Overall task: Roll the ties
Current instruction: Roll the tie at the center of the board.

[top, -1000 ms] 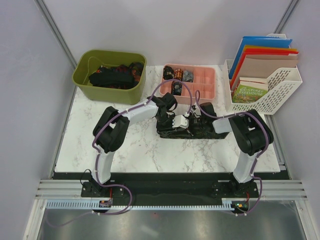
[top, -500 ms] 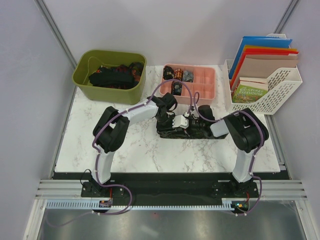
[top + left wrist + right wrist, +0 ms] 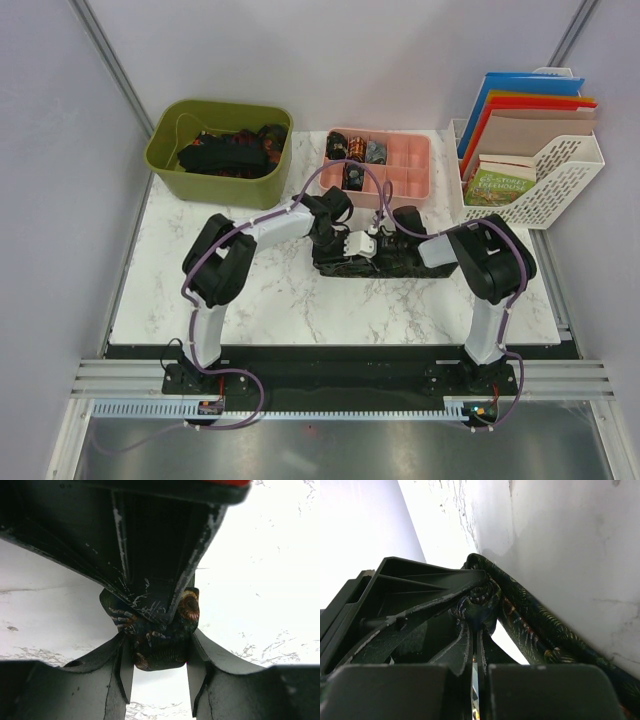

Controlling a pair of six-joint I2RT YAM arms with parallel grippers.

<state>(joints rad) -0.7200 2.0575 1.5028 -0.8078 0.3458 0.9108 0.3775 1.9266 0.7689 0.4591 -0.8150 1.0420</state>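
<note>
While loose ties (image 3: 225, 152) lie heaped in the olive plastic bin (image 3: 200, 185) at far left, only one is being worked, so I judge the job well short of halfway. Left of centre, the left end effector (image 3: 160, 652) grasps a started roll (image 3: 165, 630), its scuffed black fingers flanking a tight coil of dark cloth with a fine green-brown, feather-like print. That tie's flat tail (image 3: 405, 265) lies limp along the white marbled tabletop (image 3: 260, 300), so much of its length is left to wind. Behind it, the pink compartmented tray (image 3: 410, 172) holds a few finished rolls (image 3: 355, 150), short stubby cylinders; most cells hold none. The right end effector (image 3: 474, 640) is clenched at the coil's edge; whether cloth is pinched inside I cannot tell. Far right stands a white lattice rack (image 3: 560, 185) of folders.
</note>
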